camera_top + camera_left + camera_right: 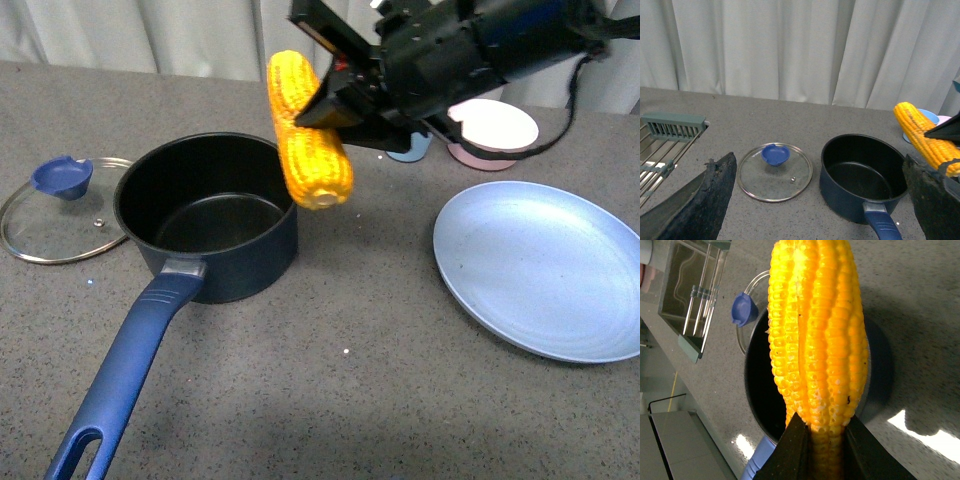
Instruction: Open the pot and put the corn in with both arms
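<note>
On a grey speckled table (330, 400), a glass lid (40, 235) with a blue knob lies flat at the far left, just beside the open dark blue pot (245, 262), whose long handle points toward the camera. The left gripper (817, 162), seen only from its own wrist camera, has its fingers spread wide and empty. Above the pot's right rim hangs the corn (308, 135), steeply tilted, pinched between the fingers of the right gripper (325, 100). Further right sit a blue cup (410, 148), a pink bowl (478, 160) and a pale blue plate (545, 270).
</note>
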